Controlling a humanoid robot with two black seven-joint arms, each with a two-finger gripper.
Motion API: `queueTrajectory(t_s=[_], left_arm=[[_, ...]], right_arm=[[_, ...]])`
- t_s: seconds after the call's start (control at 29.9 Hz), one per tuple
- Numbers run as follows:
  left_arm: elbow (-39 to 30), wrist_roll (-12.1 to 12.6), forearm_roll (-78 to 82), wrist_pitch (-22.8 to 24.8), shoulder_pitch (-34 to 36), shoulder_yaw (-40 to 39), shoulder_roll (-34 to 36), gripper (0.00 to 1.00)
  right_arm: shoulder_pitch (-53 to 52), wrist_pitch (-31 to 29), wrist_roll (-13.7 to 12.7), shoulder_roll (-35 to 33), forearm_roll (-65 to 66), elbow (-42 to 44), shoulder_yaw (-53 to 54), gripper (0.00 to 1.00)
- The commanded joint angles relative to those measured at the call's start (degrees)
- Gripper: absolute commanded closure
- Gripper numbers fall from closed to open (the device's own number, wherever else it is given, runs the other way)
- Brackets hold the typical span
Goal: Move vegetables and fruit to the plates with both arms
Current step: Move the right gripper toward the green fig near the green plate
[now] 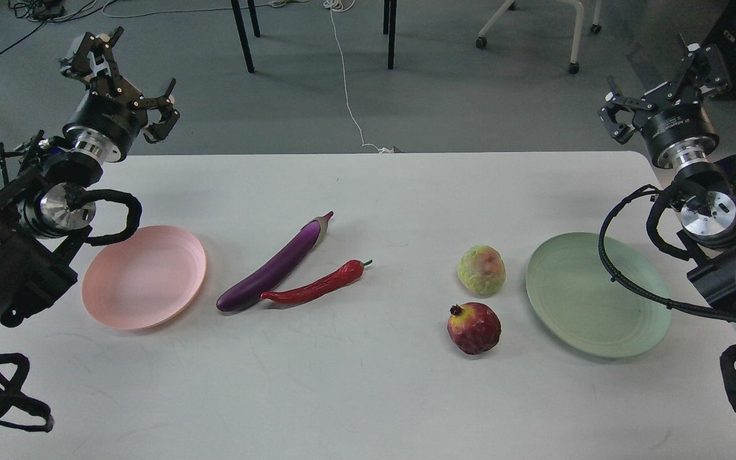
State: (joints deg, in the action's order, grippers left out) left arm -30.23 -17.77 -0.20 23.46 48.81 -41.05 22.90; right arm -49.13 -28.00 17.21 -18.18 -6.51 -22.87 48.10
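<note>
A long purple eggplant (276,266) lies slantwise left of the table's middle, with a red chili pepper (314,286) touching its lower end. To the right sit a bumpy yellow-green fruit (482,270) and, nearer me, a dark red pomegranate (474,328). The pink plate (144,276) is at the left and holds nothing. So does the pale green plate (597,302) at the right. My left gripper (126,80) is raised past the table's far left corner, fingers spread and empty. My right gripper (662,80) is raised past the far right corner, also open and empty.
The white table (368,390) fills most of the view. Beyond its far edge is grey floor with chair legs (246,35), a white cable (345,83) and a wheeled chair base (534,25). Black cables loop off both arms over the plates' outer edges.
</note>
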Motion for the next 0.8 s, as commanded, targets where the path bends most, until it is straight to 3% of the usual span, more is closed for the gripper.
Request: queueTrajectory(t_s=[0.0, 0.3, 0.53, 0.77], left_arm=[[0.0, -0.2, 0.1, 1.0, 0.0, 0.0, 0.0, 0.02], [0.0, -0.2, -0.2, 1.0, -0.6, -0.7, 0.2, 0.02], [0.0, -0.2, -0.2, 1.2, -0.6, -1.0, 1.4, 0.02], [0.0, -0.1, -0.2, 1.9, -0.6, -0.5, 1.3, 0.02]], right_arm=[[0.0, 0.0, 0.0, 0.0, 0.1, 0.0, -0.8, 0.01], [-5.1, 0.0, 0.0, -1.6, 0.6, -2.2, -10.0, 0.01], [-22.7, 0.0, 0.1, -4.1, 1.1, -5.0, -39.3, 0.01], [-38.0, 0.0, 0.0, 3.2, 8.2, -6.8, -63.5, 0.01]])
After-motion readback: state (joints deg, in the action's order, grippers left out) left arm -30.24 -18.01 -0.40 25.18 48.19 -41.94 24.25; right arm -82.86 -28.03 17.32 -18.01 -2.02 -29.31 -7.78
